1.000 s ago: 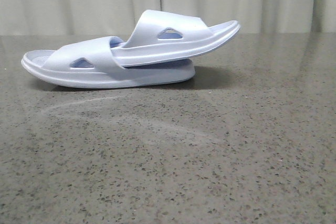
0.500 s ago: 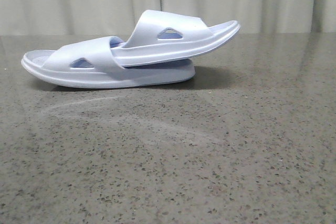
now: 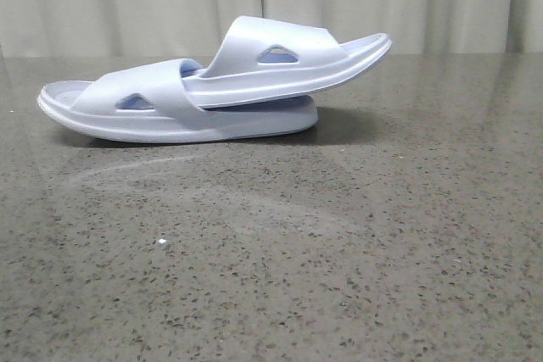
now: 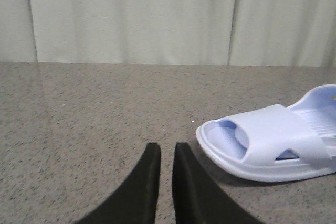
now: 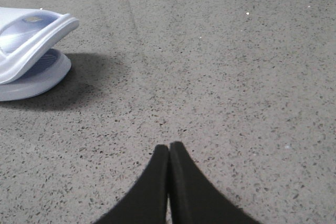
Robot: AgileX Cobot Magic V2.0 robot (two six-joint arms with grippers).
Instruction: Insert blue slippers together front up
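Although both arms hang low over the speckled grey stone-look table [image 3: 339, 252], neither holds anything. Nearest in the left wrist view, the left gripper [image 4: 167, 156] has its black fingers drawn almost together, a thin slit between the tips; the right gripper [image 5: 168, 153] has its fingers pressed flat against each other.

Beyond the left fingertips, ahead and off to the side, lies the lower pale lavender-blue moulded foam slipper [image 4: 273, 148], its rounded end nearest that gripper and its long axis running away across the table. The right gripper sees only the far ends of the stacked pair [image 5: 31, 51], further ahead and apart.

From the front, the upper slipper [image 3: 288, 61] appears tucked under the lower slipper's strap [image 3: 140, 91], tilted upward, though the depth of insertion is hard to judge. The left gripper looks nearer.
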